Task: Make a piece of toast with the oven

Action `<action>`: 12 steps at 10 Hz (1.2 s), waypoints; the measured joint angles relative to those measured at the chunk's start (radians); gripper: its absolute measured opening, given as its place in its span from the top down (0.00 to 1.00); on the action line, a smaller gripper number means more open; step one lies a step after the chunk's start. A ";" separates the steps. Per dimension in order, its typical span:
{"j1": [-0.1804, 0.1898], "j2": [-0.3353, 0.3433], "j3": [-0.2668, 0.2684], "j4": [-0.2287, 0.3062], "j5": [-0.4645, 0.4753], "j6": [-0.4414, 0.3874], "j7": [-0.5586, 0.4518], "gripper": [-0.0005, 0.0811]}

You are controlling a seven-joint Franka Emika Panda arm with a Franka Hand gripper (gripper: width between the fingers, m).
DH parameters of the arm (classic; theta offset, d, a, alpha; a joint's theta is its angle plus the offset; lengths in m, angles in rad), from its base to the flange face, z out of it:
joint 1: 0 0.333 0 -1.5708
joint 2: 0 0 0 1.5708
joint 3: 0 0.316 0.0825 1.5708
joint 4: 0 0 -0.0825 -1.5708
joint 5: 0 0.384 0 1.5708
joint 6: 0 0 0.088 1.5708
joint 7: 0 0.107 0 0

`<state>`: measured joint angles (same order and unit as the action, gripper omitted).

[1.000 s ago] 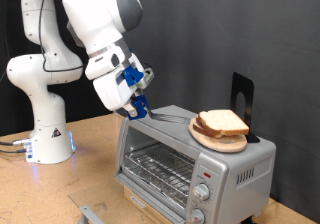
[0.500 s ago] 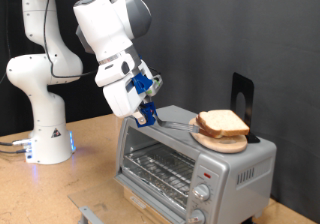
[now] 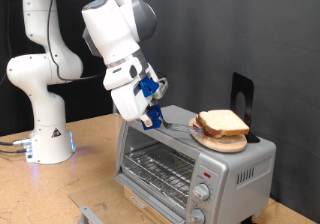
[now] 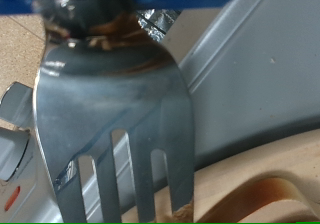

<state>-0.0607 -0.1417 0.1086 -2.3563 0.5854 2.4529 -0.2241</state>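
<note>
On top of the silver oven point(image 3: 195, 159), at its 2 o'clock corner in the exterior view, two stacked slices of bread lie on a round wooden plate point(image 3: 218, 140). The pincer point(image 3: 152, 117) hovers at the plate's 9 o'clock, clenched on a metal fork point(image 3: 178, 126) reaching toward the bread. In the wrist view, the fork point(image 4: 115, 114) fills the frame, tines over the plate's rim point(image 4: 255, 179).
</note>
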 joint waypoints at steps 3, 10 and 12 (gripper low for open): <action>0.000 0.000 0.002 -0.001 0.002 -0.001 0.000 0.40; -0.005 -0.008 -0.007 -0.016 0.007 -0.014 -0.007 0.40; -0.005 -0.014 -0.010 -0.016 0.022 -0.014 -0.014 0.40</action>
<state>-0.0659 -0.1557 0.0990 -2.3724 0.6074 2.4389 -0.2385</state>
